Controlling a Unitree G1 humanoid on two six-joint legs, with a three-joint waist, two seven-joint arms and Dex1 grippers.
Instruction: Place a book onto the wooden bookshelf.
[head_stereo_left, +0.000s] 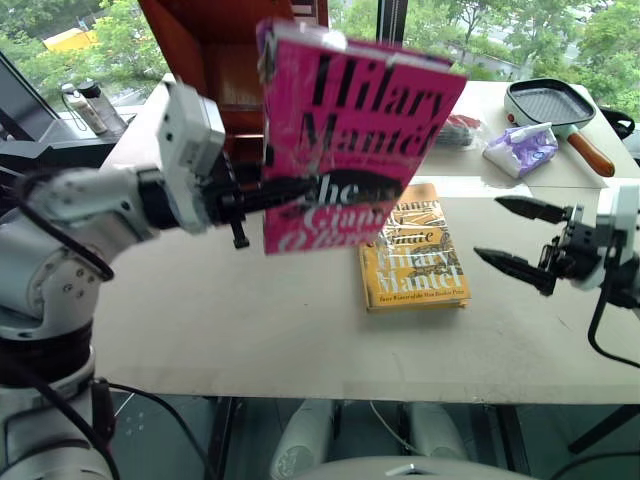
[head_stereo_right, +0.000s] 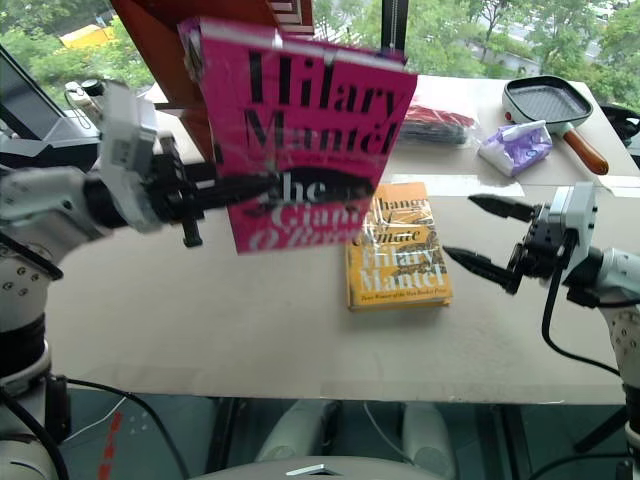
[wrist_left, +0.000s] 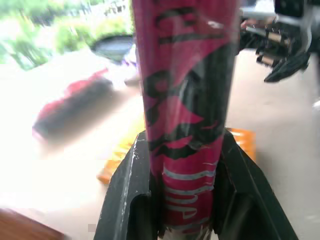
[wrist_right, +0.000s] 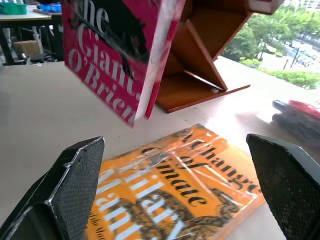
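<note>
Book: we hold the pink book (head_stereo_left: 345, 130) upright above the bench (head_stereo_left: 220, 320), just in front of the wooden bookshelf (head_stereo_left: 215, 50).
Left fingers (wrist_left: 130, 200): clamped on its side edge.
Right fingers (head_stereo_left: 525, 265): wide apart, empty.
Left: shelving it.

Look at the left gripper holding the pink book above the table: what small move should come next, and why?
Probably carry the book back toward the wooden bookshelf. The left gripper is clamped on it, clear of the table, and the shelf stands just behind it.
</note>
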